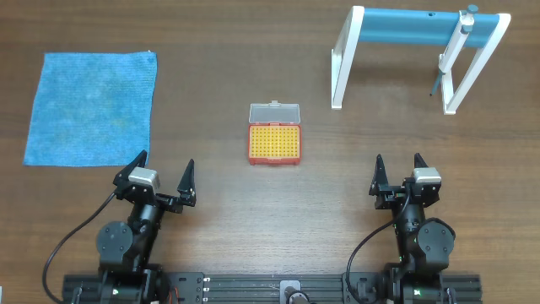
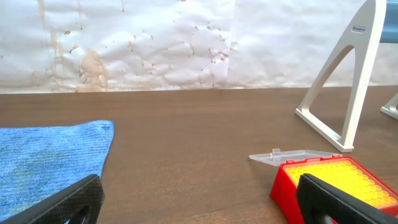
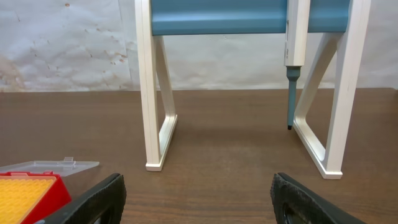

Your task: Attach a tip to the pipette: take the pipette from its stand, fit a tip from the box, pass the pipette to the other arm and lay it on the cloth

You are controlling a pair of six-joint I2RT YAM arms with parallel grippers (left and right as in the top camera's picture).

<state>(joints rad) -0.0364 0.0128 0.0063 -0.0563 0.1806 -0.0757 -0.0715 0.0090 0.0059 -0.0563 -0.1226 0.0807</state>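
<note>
- top view: the left gripper (image 1: 165, 160) sits low at the left, close to its base, with its fingers spread wide and holding nothing. the right gripper (image 1: 397, 158) mirrors it at the right — though only part open, and empty.
- the pipette (image 1: 451, 49) hangs at the right end of the blue-and-white stand (image 1: 405, 27), at the far right of the table (image 1: 253, 51), well apart from both grippers.
- the tip box (image 1: 273, 143) stands mid-table between the arms, its clear lid (image 1: 274, 112) folded back. the blue cloth (image 1: 91, 108) lies flat at the far left.
- left wrist view: the two dark fingers (image 2: 68, 202) stand far apart with bare table between them. the cloth (image 2: 50, 155) lies beyond one finger and the tip box (image 2: 336, 180) just behind the other, with a white leg of the stand farther off.
- right wrist view: the fingers (image 3: 93, 199) are less wide apart — nothing between them. the pipette (image 3: 292, 68) hangs upright on the stand ahead, narrow end down, and a corner of the tip box (image 3: 28, 190) shows near one finger.
</note>
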